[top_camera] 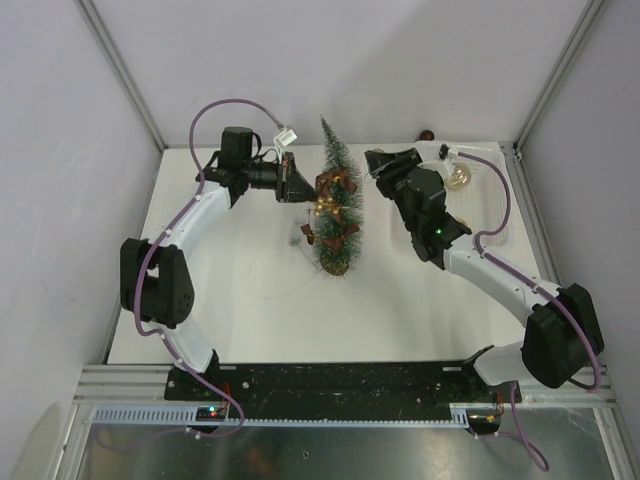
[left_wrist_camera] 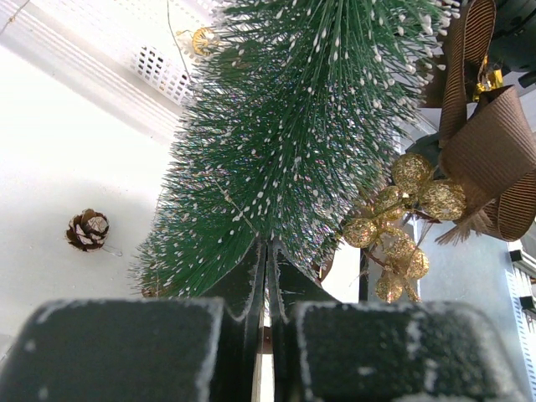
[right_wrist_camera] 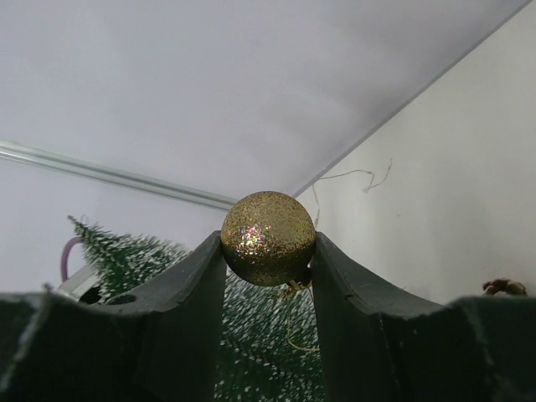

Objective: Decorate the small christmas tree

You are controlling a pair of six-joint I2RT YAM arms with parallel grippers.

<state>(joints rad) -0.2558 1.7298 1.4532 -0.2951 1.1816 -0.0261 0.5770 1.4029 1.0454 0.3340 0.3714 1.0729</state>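
standing mid-worktop (top_camera: 400, 300), the small christmas tree (top_camera: 338, 205) is flanked by both claws. the left claw (left_wrist_camera: 266, 255) is pressed shut, its tips buried in the bristles on the tree's left side. the right claw (right_wrist_camera: 269, 241) is seen just right of the tree, clamped around a gold glitter ball (right_wrist_camera: 268, 224). the tree's frosted dark green bristles are dressed with brown ribbon bows (left_wrist_camera: 494, 142) and gold glitter berries (left_wrist_camera: 410, 209).

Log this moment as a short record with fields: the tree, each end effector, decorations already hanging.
tree: small christmas tree, upright on the table
left end effector: shut, tips at the tree's bristles
right end effector: shut on gold glitter ball, right of the tree
on tree: brown ribbon, gold berry cluster
loose: pine cone on the table
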